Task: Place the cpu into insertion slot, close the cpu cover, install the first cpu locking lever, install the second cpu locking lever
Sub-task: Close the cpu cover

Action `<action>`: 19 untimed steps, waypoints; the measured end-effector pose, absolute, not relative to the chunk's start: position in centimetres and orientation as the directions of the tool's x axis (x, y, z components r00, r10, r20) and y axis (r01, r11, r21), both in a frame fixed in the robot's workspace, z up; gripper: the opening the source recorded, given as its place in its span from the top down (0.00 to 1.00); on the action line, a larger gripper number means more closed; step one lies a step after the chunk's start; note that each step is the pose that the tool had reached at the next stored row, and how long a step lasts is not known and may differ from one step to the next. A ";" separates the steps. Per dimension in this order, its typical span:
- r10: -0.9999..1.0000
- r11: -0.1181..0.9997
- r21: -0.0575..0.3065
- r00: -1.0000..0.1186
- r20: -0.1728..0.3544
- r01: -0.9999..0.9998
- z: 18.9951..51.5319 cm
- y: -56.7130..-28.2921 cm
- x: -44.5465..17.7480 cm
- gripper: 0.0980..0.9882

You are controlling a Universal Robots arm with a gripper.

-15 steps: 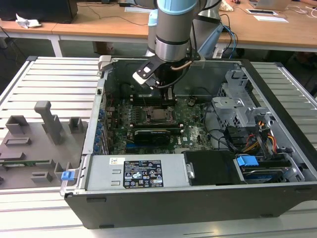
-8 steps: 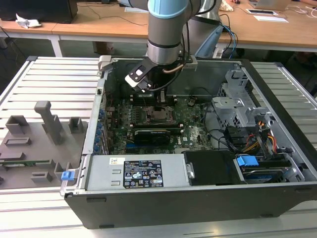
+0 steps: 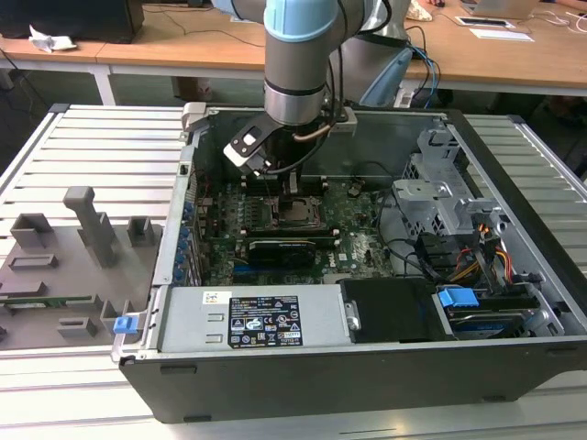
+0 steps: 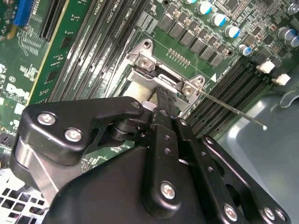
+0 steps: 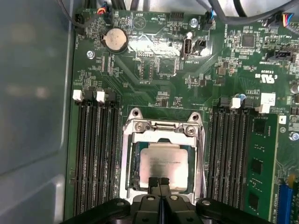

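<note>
Black gripper (image 5: 159, 181) has its fingers pinched together on nothing, tips just over the edge of the pale silvery square cpu (image 5: 163, 161), thin silver metal cpu cover frame (image 5: 127, 154) lying around it.

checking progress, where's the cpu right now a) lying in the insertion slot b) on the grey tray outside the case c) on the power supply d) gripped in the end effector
a: in the first wrist view the cpu lies flat in the insertion slot with the cpu cover framing it, and the end effector is shut at the cover's edge.
</note>
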State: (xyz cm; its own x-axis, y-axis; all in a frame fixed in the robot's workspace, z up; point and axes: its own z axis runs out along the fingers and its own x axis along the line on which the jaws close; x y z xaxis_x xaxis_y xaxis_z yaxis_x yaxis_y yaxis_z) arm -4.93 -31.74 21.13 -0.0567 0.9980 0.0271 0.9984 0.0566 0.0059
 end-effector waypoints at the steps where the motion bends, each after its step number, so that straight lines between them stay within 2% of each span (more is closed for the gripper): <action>1: 0.998 0.057 0.006 -0.057 0.027 0.998 21.0 -31.7 -4.9 0.99; 12: 0.998 0.056 0.007 -0.057 0.027 0.998 20.5 -31.7 -4.5 0.99; 19: 0.998 0.056 0.008 -0.057 0.027 0.998 21.4 -31.7 -4.4 0.99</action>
State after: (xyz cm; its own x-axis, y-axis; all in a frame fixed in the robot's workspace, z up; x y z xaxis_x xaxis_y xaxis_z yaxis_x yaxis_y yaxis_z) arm -4.36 -31.70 21.41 -0.0566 0.9980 0.0270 0.9984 0.0564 0.0077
